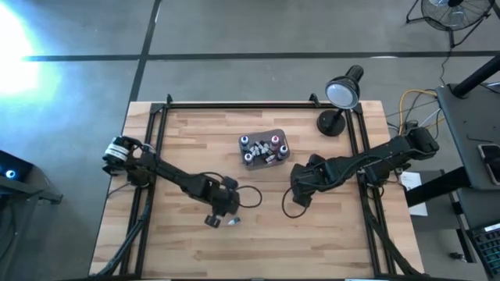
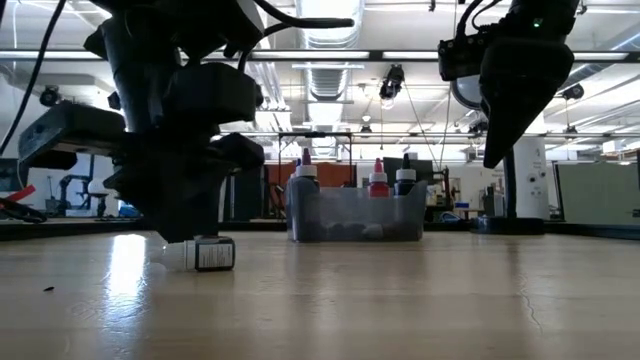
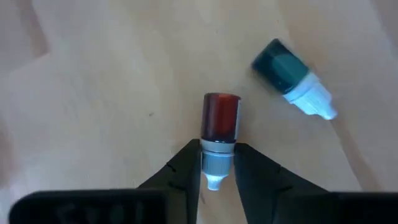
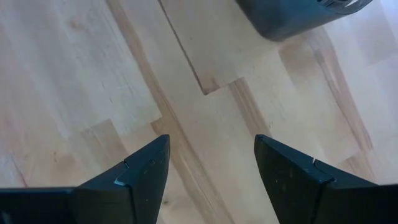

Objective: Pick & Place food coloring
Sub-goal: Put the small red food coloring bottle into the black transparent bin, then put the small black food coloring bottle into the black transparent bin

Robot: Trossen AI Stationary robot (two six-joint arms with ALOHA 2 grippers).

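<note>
My left gripper (image 3: 217,168) is low over the wood near the table's near middle (image 1: 222,218), shut on a red-bodied, white-capped food coloring bottle (image 3: 220,118). A second bottle (image 3: 291,76), with a teal body and a white cap, lies on its side on the wood just beside it (image 2: 196,255). More bottles stand in the smoky-grey tub (image 1: 262,148) at the table's centre (image 2: 355,215). My right gripper (image 4: 211,171) hangs open above bare wood, right of the tub (image 1: 299,195). My left gripper pinches the red bottle by its white cap (image 3: 217,158), one finger (image 3: 186,168) on each side. The bottle lies in line with the fingers, its body pointing away from them. It rests on the wood.
A black desk lamp (image 1: 341,101) stands at the far right corner. Black cables loop in the air near both grippers (image 1: 251,195). A black metal frame (image 1: 234,105) borders the table. Bare wood lies along the near edge.
</note>
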